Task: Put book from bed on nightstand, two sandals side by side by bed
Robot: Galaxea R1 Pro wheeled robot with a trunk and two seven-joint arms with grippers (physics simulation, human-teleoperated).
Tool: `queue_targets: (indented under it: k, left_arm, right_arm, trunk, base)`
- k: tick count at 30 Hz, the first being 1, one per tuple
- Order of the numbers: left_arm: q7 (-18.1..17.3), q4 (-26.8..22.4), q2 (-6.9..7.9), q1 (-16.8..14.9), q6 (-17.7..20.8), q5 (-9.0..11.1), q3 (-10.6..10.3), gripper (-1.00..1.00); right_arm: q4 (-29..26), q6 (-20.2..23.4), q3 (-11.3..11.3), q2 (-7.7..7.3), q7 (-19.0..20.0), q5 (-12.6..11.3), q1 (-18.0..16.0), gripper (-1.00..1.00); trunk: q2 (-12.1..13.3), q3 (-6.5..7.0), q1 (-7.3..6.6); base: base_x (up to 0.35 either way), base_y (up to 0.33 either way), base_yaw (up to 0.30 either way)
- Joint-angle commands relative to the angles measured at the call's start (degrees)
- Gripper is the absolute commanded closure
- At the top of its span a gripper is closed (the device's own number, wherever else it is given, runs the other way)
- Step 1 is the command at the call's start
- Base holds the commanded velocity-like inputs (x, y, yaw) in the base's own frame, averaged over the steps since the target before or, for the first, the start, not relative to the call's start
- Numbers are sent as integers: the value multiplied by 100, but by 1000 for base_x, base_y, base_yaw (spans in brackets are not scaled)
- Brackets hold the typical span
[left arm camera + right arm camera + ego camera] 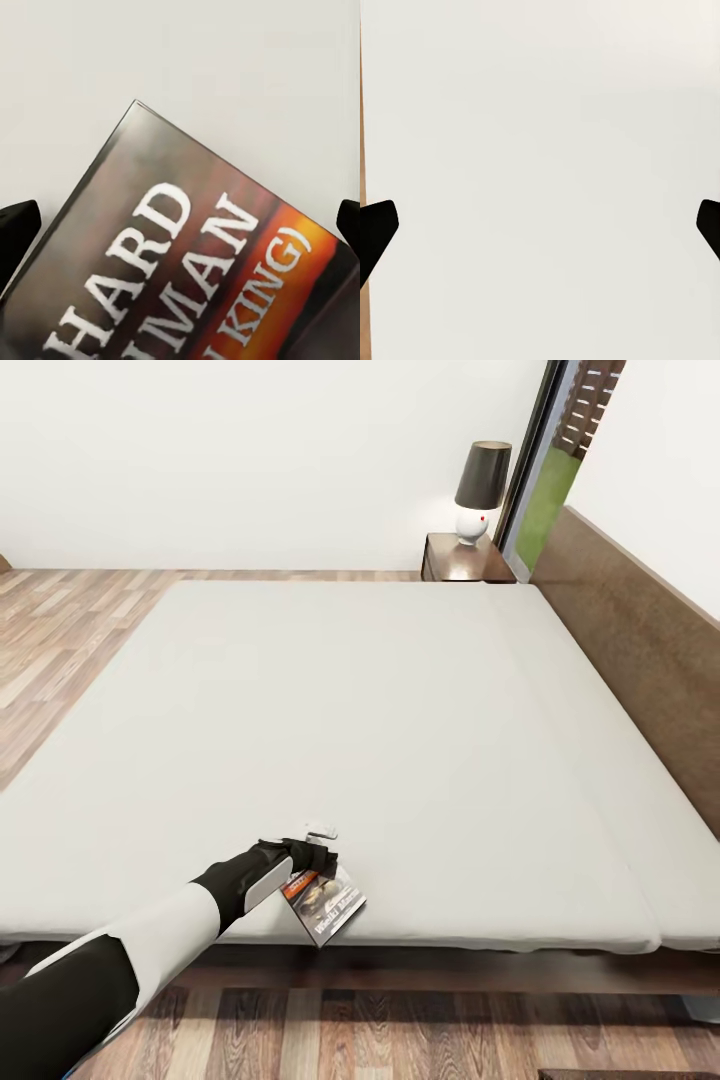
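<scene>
The book (325, 901) lies on the bed (400, 710), right at the near edge of the pale grey mattress, and one corner sticks out a little past that edge. The left gripper (312, 857) is at the book's far end, with its black fingers on or just over the cover — from the head view it is hard to say if they really touch it. In the left wrist view the book (187, 270) sits between the two dark fingertips (16, 229), which stand wide apart at the two sides of the picture, so these jaws are open and not squeezing anything.

The right gripper (540, 225) has its jaws wide apart too, in front of a plain pale surface with a thin brown strip at one side.

The mattress is big and flat, with lots of bare room beyond the book. A brown headboard (640, 650) runs along the right side. At the far corner stands the nightstand (462, 558) with a lamp (478, 490) on top — well apart from the book. Wood floor (400, 1040) shows in front of the bed.

The book is thin and dark, with big white letters, an orange band and a small dark picture.
</scene>
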Motion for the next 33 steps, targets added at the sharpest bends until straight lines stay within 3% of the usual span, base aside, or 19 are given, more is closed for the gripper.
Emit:
queue_targets:
  k: [1,33]
  left_arm:
    - [49,-4,6,102,38,162,-32,-100]
    - [49,-4,10,104,39,158,-32,-100]
  right_arm:
    - [9,6,-47,-2,-22,54,-2,-100]
    - [8,6,-43,-2,-22,54,-2,-100]
  trunk:
    - [-1,-3,1]
    - [-1,-3,1]
  base:
    - [-25,0,0]
    - [-19,0,0]
